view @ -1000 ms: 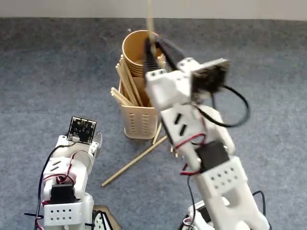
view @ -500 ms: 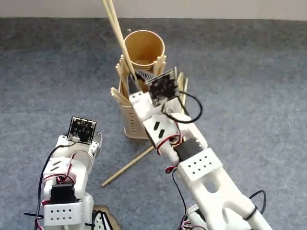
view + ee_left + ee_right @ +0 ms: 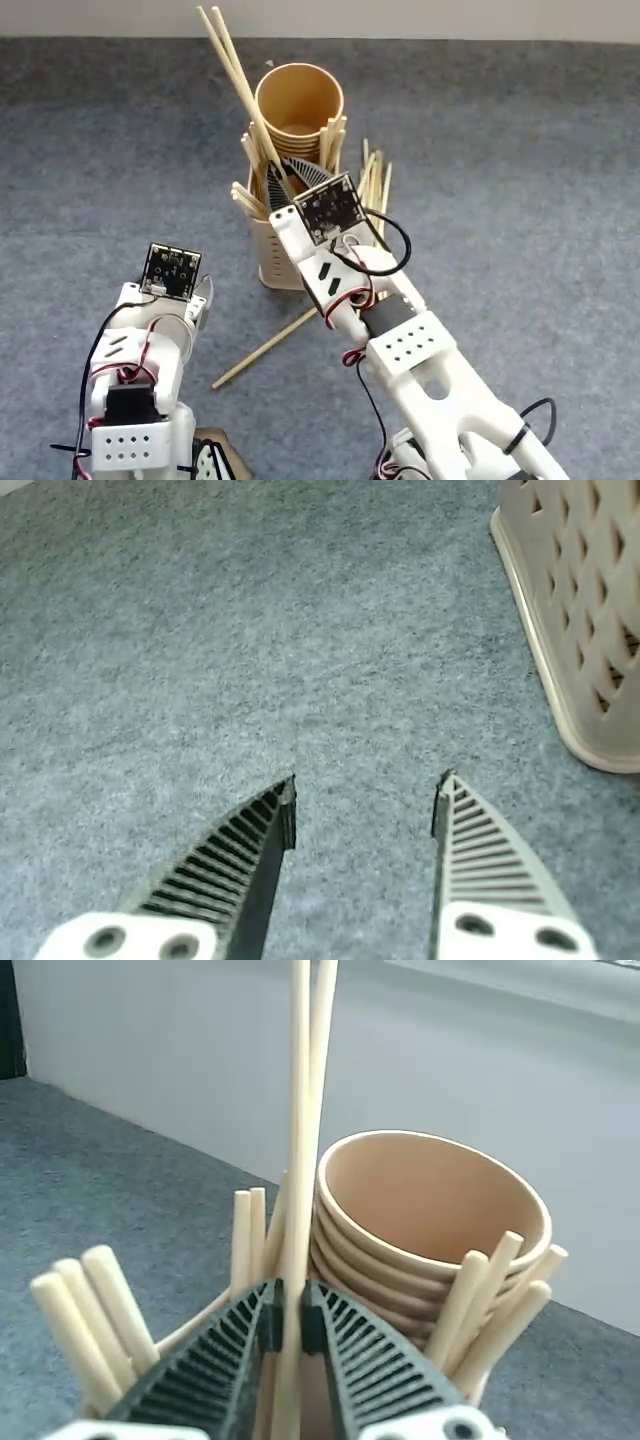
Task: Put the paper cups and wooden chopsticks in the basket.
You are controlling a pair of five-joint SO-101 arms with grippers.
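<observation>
Cups (image 3: 298,100) and most chopsticks (image 3: 256,200) are in the basket (image 3: 283,262), right gripper (image 3: 288,1305) pinching a pair (image 3: 306,1110) over it, left gripper (image 3: 365,805) agape, several sticks (image 3: 265,348) loose on the table.

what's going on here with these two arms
The right pincer is shut on a pair of wooden chopsticks, holding them at the mouth of the basket. The basket already holds a stack of paper cups and other chopsticks. The left pincer is open, low over the table beside the basket. Several loose chopsticks lie by the basket's foot, not yet put away.
</observation>
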